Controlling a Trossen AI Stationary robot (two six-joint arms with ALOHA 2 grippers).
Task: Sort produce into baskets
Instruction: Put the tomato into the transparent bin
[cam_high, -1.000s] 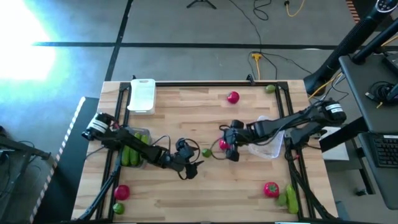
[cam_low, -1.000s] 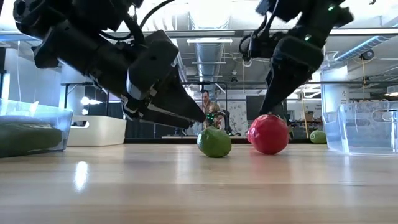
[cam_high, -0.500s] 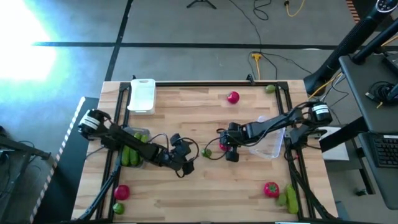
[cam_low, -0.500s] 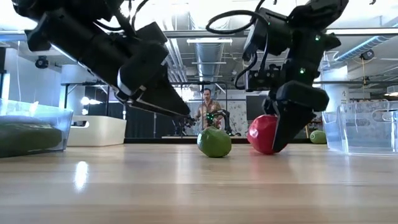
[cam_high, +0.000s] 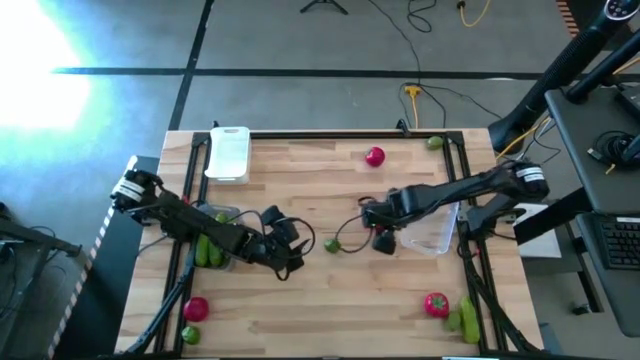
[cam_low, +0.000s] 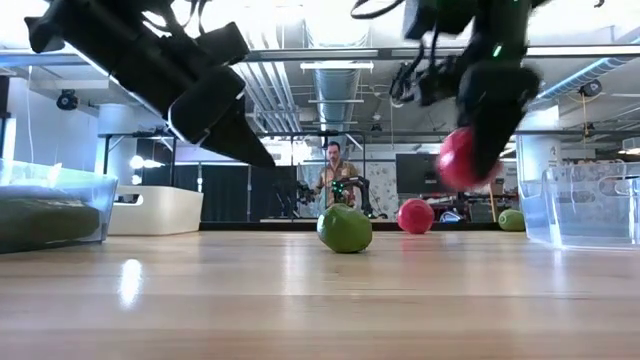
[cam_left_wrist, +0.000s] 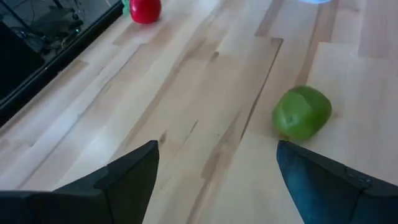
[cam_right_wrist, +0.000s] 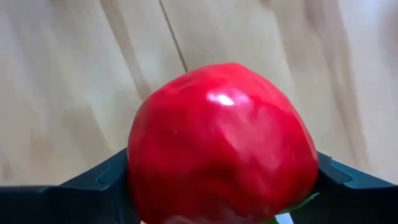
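Red and glossy, a tomato (cam_right_wrist: 222, 143) is sitting pinched between the right gripper (cam_high: 383, 238)'s two fingers, lifted clear of the wooden table (cam_high: 330, 300) near its centre, just at the 9 o'clock side of a clear tub (cam_high: 432, 232). In the right wrist view a sliver of green is peeking from under the tomato, so its top appears to be pointing back toward the wrist. In the low view it is hanging well above the boards.

The left gripper (cam_high: 288, 245) is hovering at about 8 o'clock from the table's centre with its fingers spread wide and holding nothing. A lime (cam_high: 331, 245) is lying on the table just ahead of it, between the two grippers, round, with no long axis to speak of.

Cucumbers (cam_high: 208, 250) are lying in another clear tub (cam_high: 222, 212) at 9 o'clock, long axes running roughly 12 to 6. A white tray (cam_high: 229, 152) is sitting at 11 o'clock. Another tomato (cam_high: 375, 156) is resting at 12 o'clock.
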